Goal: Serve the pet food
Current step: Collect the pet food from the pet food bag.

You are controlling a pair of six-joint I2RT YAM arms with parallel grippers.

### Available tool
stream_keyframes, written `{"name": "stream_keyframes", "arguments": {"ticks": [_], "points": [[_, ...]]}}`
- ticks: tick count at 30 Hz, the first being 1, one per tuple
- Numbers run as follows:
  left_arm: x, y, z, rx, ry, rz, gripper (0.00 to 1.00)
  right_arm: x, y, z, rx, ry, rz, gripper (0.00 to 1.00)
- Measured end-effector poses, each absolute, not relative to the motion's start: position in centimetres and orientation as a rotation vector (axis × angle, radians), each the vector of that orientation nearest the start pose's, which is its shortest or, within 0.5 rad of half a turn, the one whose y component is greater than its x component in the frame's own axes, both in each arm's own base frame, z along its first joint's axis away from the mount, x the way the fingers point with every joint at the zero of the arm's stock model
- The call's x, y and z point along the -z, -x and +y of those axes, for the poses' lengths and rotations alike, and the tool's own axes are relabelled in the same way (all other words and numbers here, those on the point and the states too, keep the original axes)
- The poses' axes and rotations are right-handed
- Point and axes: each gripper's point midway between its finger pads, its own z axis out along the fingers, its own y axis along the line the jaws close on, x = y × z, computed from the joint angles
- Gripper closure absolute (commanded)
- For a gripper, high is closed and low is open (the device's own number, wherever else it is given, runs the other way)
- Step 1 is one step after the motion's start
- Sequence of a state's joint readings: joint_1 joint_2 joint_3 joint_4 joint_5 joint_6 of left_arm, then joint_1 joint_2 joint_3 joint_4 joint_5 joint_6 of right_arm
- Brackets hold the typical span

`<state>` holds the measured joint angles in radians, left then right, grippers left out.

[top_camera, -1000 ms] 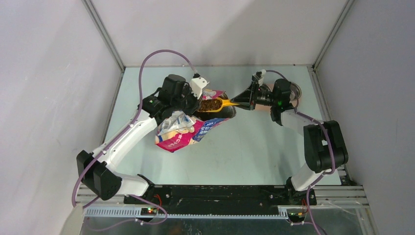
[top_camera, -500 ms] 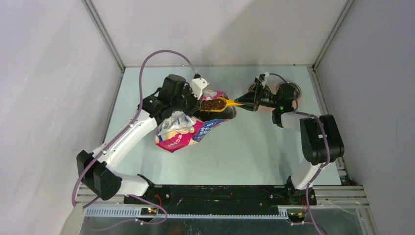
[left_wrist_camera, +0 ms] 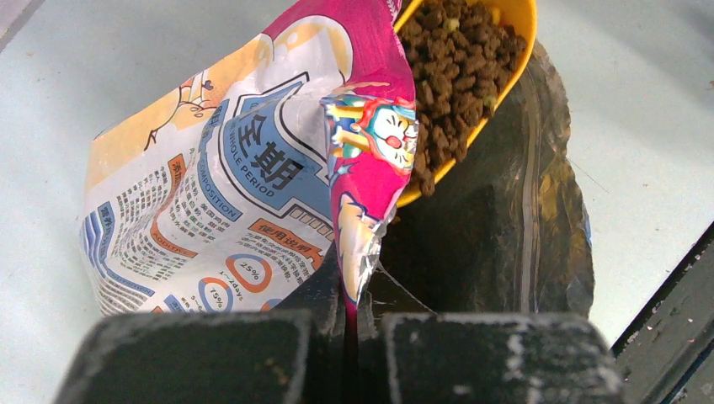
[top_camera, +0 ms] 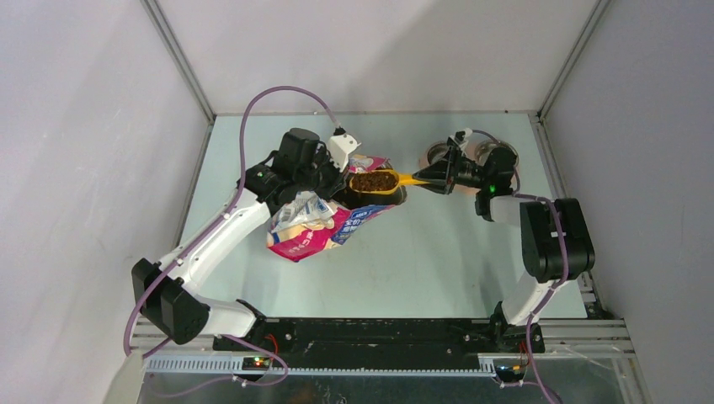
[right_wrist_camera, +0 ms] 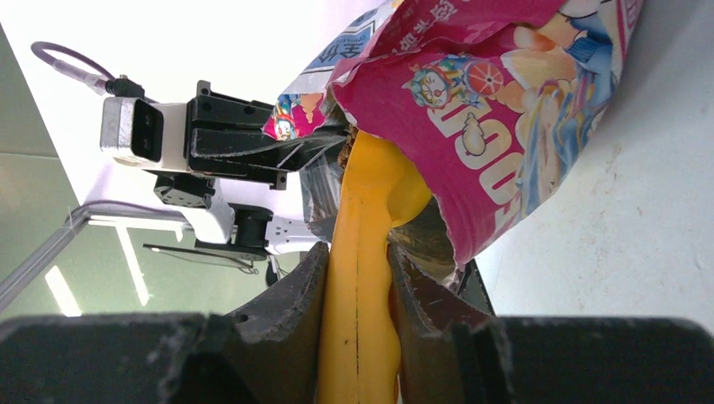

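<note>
A: Enclosure?
B: Plain pale grey panels: left wall [top_camera: 84, 126], far wall [top_camera: 370, 50], right wall [top_camera: 661, 126]. Metal struts [top_camera: 178, 61] run up both far corners.
A: Work surface?
B: Pale green table [top_camera: 438, 269], matte. Light even, shadows soft.

1. Top view: a metal bowl [top_camera: 436, 154], at 2 o'clock on the table, is largely hidden behind the right arm [top_camera: 492, 172].
2. Left wrist view: the frame's 1 o'clock edge cuts off the scoop [left_wrist_camera: 524, 25] and its pet food [left_wrist_camera: 455, 67].
3. Right wrist view: the scoop's underside and the bag [right_wrist_camera: 505, 109] hide the pet food.
</note>
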<state>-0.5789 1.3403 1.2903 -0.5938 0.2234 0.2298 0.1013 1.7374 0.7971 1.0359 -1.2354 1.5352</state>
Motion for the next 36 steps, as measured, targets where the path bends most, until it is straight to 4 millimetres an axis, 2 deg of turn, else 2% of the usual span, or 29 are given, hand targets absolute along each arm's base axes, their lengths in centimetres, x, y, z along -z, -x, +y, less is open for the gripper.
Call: {"name": "stream_keyframes", "arguments": {"ticks": [5,20,29,36], "points": [[-23.7,-30.2,-23.3,0.440,-0.992,1.999,1.00,-21.7,-33.2,20.2,-2.039,-0.139,2.010,1.00],[-23.7,-30.3,-23.3,0.437,-0.999,1.995,1.00,-22.4,-32.5,18.7,-2.037,-0.108,1.980,1.00],[-23.7,-30.3,-23.3,0.437,-0.999,1.995,1.00,-23.5,-32.1,17.4,-2.043,-0.081,1.941,1.00],[-23.7,-30.3,-23.3,0.437,-0.999,1.995,1.00,-22.9,-32.0,16.4,-2.035,-0.115,1.950,1.00]]}}
